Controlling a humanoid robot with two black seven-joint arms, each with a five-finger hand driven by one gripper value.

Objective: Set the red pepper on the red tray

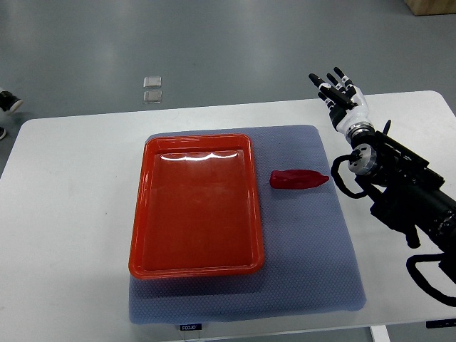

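**Operator:** Where was your hand, and was it holding anything?

**Observer:** Your right hand point(340, 91) sat over the far right part of the white table point(64, 214), just past the far right corner of the blue mat point(313, 263). Its arm came in from the right edge. The fingers point(335, 80) were spread and straight, pointing away toward the far side, and you held nothing. The hand touched neither the pepper nor the tray. Only the fingertips of your left hand showed, at the left edge.

**Operator:** And the pepper?

**Observer:** The red pepper point(299, 179) lay on its side on the mat, near the mat's right edge and toward its far half. Its pointed end faced right, toward your forearm. It lay just beside the red tray point(139, 242), with a thin strip of mat between them, so it was not on the tray. It was well apart from your hand, nearer to you than the palm.

**Operator:** The tray?

**Observer:** You would have seen it on the left half of the mat, long side running from far to near, with nothing in it.
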